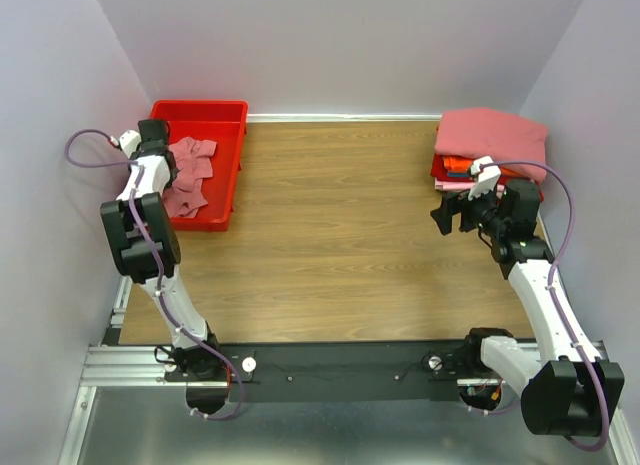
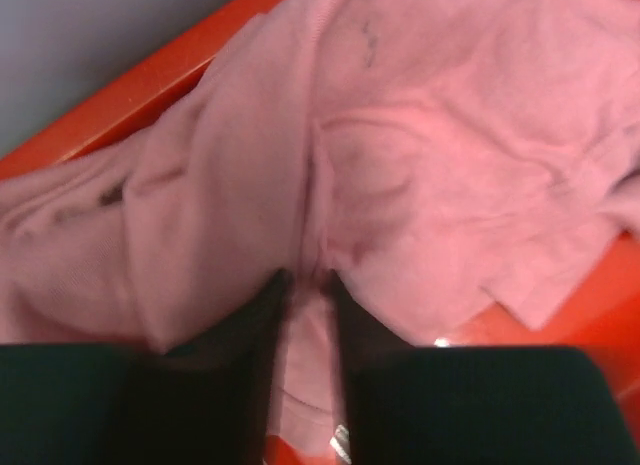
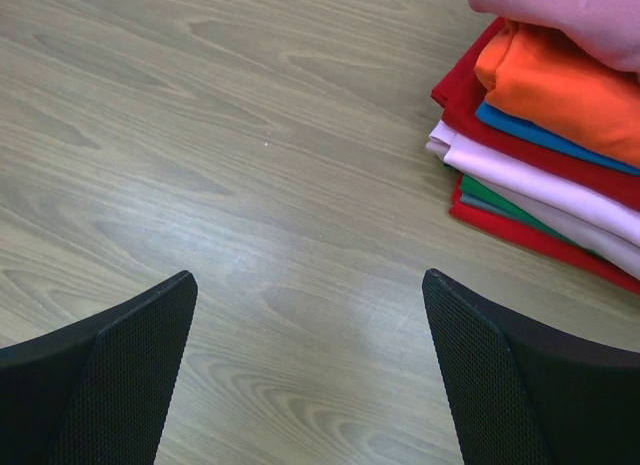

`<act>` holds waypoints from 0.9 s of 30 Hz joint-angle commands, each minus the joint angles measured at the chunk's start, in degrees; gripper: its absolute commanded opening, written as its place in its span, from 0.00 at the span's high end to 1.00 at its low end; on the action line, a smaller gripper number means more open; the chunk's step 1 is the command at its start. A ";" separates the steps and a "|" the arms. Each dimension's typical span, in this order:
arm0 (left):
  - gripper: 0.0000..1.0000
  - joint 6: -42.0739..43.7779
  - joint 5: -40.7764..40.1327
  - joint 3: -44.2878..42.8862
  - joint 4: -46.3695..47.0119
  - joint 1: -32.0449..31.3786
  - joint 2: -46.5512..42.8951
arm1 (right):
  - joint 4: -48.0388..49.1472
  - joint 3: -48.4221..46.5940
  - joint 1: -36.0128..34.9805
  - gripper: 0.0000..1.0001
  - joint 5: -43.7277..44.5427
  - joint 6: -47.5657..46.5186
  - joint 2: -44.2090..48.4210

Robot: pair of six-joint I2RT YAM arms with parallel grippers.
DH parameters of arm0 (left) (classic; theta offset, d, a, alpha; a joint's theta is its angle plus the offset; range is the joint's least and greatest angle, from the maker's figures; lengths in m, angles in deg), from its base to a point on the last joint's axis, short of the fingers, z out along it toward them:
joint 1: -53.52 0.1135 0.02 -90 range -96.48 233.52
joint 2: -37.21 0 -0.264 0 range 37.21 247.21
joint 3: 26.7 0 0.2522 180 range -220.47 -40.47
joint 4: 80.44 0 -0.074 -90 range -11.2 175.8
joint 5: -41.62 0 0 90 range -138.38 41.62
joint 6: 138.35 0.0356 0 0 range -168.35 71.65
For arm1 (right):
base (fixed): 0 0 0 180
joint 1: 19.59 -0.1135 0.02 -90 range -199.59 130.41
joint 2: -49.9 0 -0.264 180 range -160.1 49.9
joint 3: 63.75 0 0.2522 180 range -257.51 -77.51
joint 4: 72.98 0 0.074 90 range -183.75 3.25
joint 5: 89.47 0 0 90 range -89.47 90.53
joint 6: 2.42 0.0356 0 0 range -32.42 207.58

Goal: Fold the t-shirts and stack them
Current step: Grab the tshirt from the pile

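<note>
Left pincer (image 2: 305, 278) tight around pink t-shirt (image 2: 420, 155)

A shallow rectangular red plastic bin (image 1: 200, 112) is the landmark. A brown wood-grain surface (image 1: 340, 225) stretches from under the bin out to its right. Pale lilac walls (image 1: 340, 45) rise just behind and left of the bin. A black base plate (image 1: 340, 360) on silver metal rails (image 1: 110, 360) lies well nearer than the bin.
</note>
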 commanded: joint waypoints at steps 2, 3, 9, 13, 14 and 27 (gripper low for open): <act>0.86 -0.43 -1.79 -2.40 -1.96 -0.04 0.65 | -0.93 0.32 0.18 0.00 1.92 -0.73 -0.22; 0.89 -0.08 -1.26 -2.32 -1.35 -0.04 -0.05 | -0.93 0.23 0.18 0.00 2.18 -0.64 -0.13; 1.00 5.97 5.14 2.51 7.42 -0.04 -15.31 | -0.84 0.23 0.18 0.00 2.45 -0.64 0.04; 1.00 8.71 19.00 5.32 14.11 -0.22 -24.81 | -0.93 0.23 0.27 0.00 2.89 -0.64 0.22; 1.00 8.89 20.87 5.07 14.82 -0.30 -26.15 | -0.84 0.23 0.27 0.00 2.98 -0.64 0.31; 0.02 6.35 10.09 6.13 4.66 -0.39 -27.67 | -0.84 0.67 0.27 0.00 3.42 -1.08 1.36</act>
